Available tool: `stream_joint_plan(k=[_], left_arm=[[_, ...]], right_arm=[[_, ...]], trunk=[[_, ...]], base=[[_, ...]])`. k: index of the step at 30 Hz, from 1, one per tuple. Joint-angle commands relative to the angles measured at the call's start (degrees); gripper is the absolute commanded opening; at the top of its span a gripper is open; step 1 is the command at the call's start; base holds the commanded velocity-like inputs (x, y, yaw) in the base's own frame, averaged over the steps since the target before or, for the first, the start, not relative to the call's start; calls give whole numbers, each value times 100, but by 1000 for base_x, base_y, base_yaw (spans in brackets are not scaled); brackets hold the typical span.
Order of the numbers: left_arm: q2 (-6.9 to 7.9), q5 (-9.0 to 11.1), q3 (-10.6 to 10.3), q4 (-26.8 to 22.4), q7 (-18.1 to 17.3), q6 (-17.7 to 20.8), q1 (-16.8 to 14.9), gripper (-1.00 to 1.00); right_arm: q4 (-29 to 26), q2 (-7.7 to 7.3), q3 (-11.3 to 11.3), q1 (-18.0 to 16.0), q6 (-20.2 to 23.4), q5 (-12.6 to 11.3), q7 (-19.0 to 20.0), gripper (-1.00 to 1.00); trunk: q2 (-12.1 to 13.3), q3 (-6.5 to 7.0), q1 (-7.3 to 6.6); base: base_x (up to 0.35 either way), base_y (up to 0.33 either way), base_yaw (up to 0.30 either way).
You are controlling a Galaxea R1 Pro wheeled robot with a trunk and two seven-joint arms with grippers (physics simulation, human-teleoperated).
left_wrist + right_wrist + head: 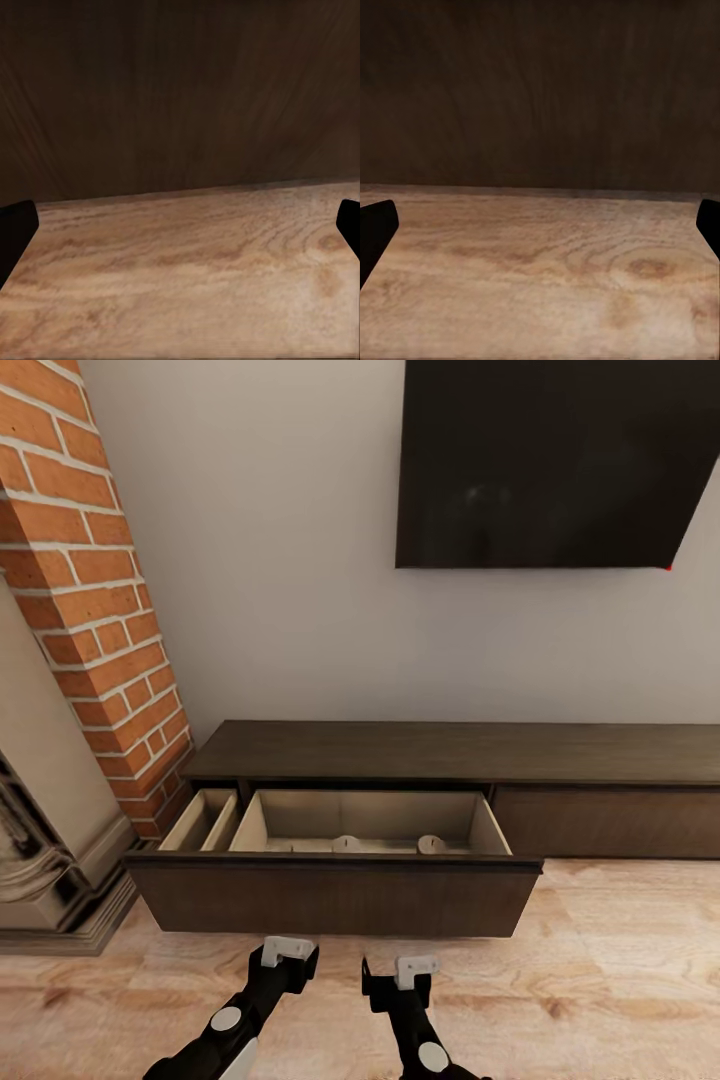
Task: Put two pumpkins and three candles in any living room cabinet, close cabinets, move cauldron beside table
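The long dark brown cabinet point(450, 752) stands against the wall under the black TV. Its wide left drawer point(335, 895) is pulled out toward me. Inside, the cream-white tops of two candles point(347, 844) point(431, 844) peek over the drawer front. My left gripper point(287, 960) and right gripper point(398, 975) hover low over the floor just in front of that drawer front. Both are open and hold nothing. In each wrist view the fingertips point(15, 229) point(375, 229) stand wide apart, facing the dark drawer front. The pumpkins and the table are out of view.
A red brick column point(95, 580) and a pale stone fireplace surround point(40, 830) stand at the left, close to the open drawer's corner. The black TV point(560, 460) hangs above. Light wood floor point(620, 970) spreads to the right.
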Motion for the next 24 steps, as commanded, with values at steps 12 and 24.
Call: stream_joint_plan(k=[12,24], left_arm=[[6,68,-41,-7,58,-25,-8,100],[10,84,-36,-7,65,-29,-7,100]], right_arm=[[-4,-24,28,-9,-73,-83,-237,100],[-138,-30,38,-9,-83,-94,-893,100]], trunk=[[-3,-6,-2],[-3,-6,-2]], base=[[9,0,0],[6,0,0]])
